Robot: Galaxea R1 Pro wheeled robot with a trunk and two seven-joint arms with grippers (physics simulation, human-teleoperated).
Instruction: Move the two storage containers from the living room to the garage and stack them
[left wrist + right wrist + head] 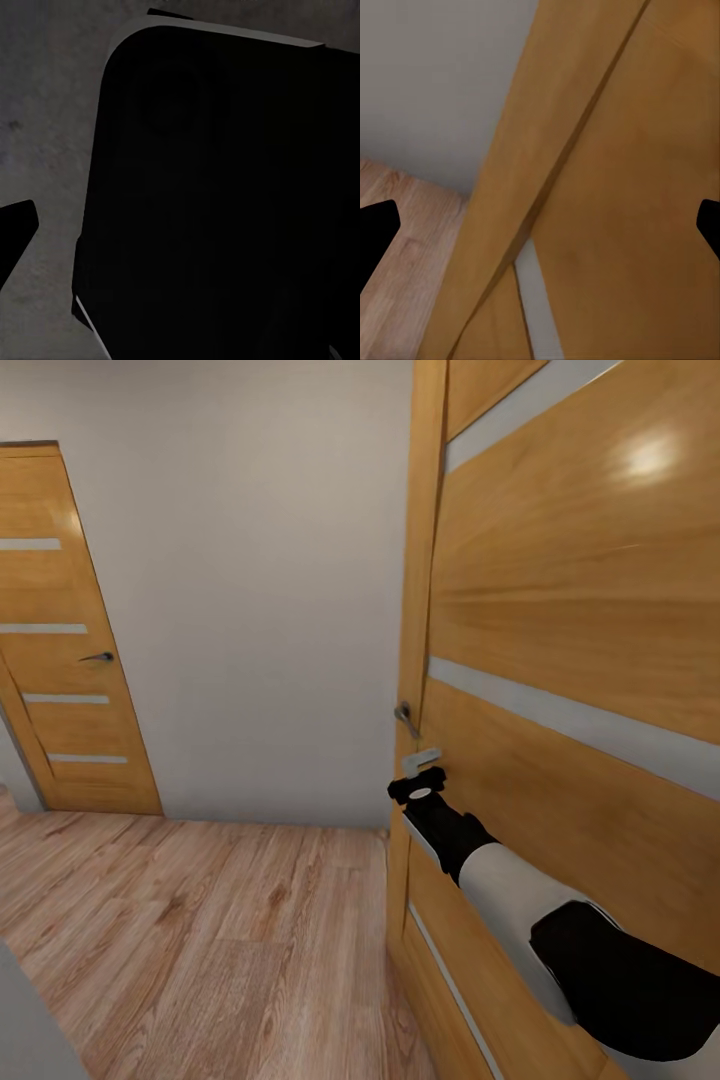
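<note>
Head view has my right arm (pixel 480 850) reaching toward a wooden door (pixel 580 660) at about 3 o'clock, its end just below the door handle (pixel 405 718). Right wrist view shows the fingertips (pixel 375 232) wide apart, door edge between them. Left jaws: I cannot tell. Another door (pixel 60 630) stands at 9 o'clock on the plank floor (pixel 200 940).

The right arm (pixel 520 900), white with black joints, reaches forward and up, ending in a black wrist. In the right wrist view, its two dark fingertips (pixel 375 232) stand wide apart.
</note>
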